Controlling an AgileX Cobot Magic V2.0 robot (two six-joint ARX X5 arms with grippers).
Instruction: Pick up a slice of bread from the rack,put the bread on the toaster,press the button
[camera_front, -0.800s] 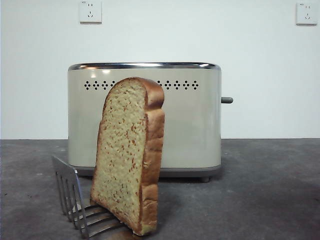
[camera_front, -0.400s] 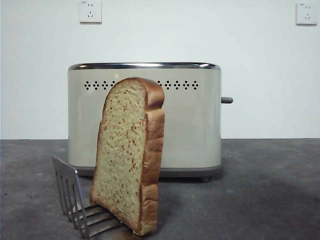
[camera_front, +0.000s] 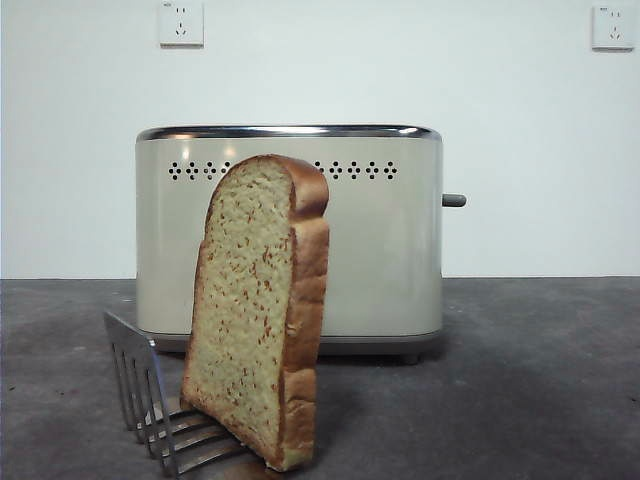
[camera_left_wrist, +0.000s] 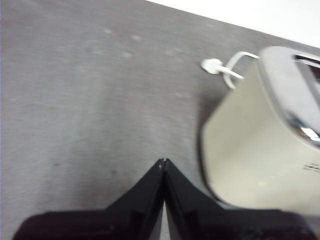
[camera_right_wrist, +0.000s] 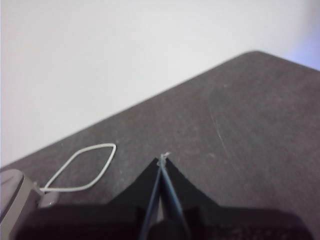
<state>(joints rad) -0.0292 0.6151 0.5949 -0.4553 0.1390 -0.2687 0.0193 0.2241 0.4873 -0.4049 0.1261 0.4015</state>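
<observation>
Bread waits in the rack, both arms moving.
Your slice of bread stands upright in the rack before the toaster; left end effector and right end effector are pressed together above bare tabletop.

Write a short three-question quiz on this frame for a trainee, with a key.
1. True or false: the slice of bread already sits inside the toaster.
2. What does the bread stand in?
A. the rack
B. a plate
C. the left hand
3. Fill in: the button sticks out of the toaster's narrow ____.

Key
1. False: it stands upright in the rack, in front of the toaster.
2. A. Both the left hand and the right hand are shut, empty and away from the bread.
3. side.
</observation>
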